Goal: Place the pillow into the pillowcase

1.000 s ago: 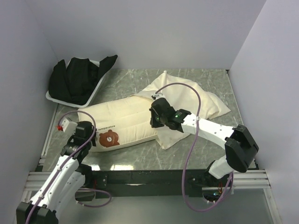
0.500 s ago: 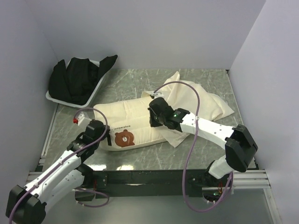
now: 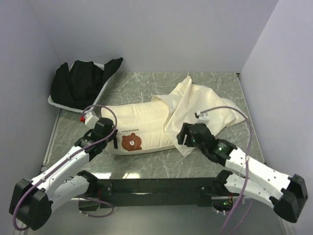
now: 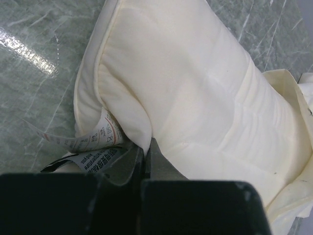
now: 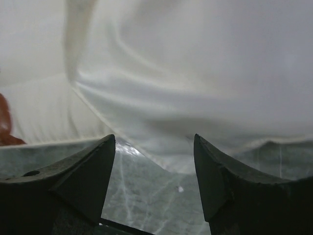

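Note:
The pillow (image 3: 139, 122) lies across the middle of the table, with its brown bear print (image 3: 130, 142) at the near left end. My left gripper (image 3: 110, 138) is shut on that end's seam (image 4: 145, 147), beside the care label (image 4: 93, 139). The pillowcase (image 3: 198, 103) is draped over the pillow's right end, one flap folded up at the back. My right gripper (image 3: 182, 137) stands open just in front of the pillowcase's near corner (image 5: 161, 161), nothing between its fingers (image 5: 93, 171). The right wrist view shows the cream cloth of the pillowcase (image 5: 195, 73), part of the pillow and bare grey table.
A white tray (image 3: 73, 105) heaped with black cloth (image 3: 83, 81) stands at the back left. Grey walls close in the left, back and right sides. A black rail (image 3: 156, 186) runs along the near edge between the arm bases.
My right gripper has opened, let go of the pillowcase and moved to the right. My left gripper has pushed the pillow rightward, further under the pillowcase.

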{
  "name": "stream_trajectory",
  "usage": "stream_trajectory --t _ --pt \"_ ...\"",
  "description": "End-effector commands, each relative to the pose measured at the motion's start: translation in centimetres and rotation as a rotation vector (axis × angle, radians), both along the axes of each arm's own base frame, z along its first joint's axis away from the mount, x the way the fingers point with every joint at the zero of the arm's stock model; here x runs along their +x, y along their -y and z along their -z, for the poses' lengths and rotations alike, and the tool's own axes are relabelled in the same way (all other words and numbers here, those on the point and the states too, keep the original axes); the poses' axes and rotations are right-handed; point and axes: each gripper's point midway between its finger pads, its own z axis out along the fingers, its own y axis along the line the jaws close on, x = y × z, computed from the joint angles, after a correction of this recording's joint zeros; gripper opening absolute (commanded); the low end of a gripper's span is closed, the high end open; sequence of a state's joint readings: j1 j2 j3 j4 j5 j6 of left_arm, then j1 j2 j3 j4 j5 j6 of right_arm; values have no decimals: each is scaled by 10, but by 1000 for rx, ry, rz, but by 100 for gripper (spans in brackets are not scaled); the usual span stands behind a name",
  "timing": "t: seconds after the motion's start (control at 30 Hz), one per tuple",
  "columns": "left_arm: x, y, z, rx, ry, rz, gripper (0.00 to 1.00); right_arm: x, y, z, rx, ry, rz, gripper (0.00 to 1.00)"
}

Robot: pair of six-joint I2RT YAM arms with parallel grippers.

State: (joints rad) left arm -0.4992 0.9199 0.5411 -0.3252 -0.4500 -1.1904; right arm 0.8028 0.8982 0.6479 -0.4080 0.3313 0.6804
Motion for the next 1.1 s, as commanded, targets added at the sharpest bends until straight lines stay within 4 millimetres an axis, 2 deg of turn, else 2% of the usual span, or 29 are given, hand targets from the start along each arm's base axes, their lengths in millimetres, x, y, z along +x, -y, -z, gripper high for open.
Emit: stream_trajectory --t 0.0,0.03,0.13,0.27,0.4,0.43,0.5,0.53,0.57,0.6,0.63,0.67,0.73,0.77,0.83,0.9,0.93,0.97,1.07 --pt "18 13 -44 -68 108 11 1 -27 7 47 108 -96 56 72" --pt "19 13 -44 -67 105 11 1 -35 13 64 111 -119 62 72" --pt "20 12 -45 -60 105 8 1 -45 14 83 151 -158 78 72" --pt "21 13 -45 -64 104 12 1 -45 15 93 157 -164 101 73" --pt "20 14 -49 -72 112 16 1 -34 9 95 160 -146 120 74" --pt "20 14 -51 -71 117 17 1 -32 7 98 143 -155 123 68" --pt "18 12 -57 -70 128 19 1 -24 1 94 129 -137 105 44" --pt "17 13 -61 -78 135 22 1 -19 -7 88 125 -135 88 25" --pt "15 13 -65 -93 149 27 1 -22 -21 83 151 -154 29 11" --pt "15 16 -67 -113 156 34 1 -20 -35 74 187 -146 -14 1" --pt "12 22 -68 -136 161 55 1 -20 -50 67 205 -150 -50 0" --pt "10 24 -67 -149 168 66 1 -34 -71 59 220 -152 -123 0" --pt "5 35 -68 -175 175 87 1 -49 -102 45 231 -143 -199 0" --pt "3 36 -62 -162 167 80 1 -69 -118 43 220 -146 -265 0" --pt "-3 53 -54 -177 150 109 1 -77 -127 51 194 -171 -277 0" --pt "-6 63 -36 -164 109 110 1 -81 -128 60 202 -192 -285 0" --pt "-10 73 -32 -164 102 133 1 -81 -121 71 175 -203 -272 0" --pt "-11 75 -18 -144 72 125 1 -82 -118 74 161 -207 -268 0" --pt "-15 74 2 -110 25 113 1 -83 -108 80 102 -217 -266 17"
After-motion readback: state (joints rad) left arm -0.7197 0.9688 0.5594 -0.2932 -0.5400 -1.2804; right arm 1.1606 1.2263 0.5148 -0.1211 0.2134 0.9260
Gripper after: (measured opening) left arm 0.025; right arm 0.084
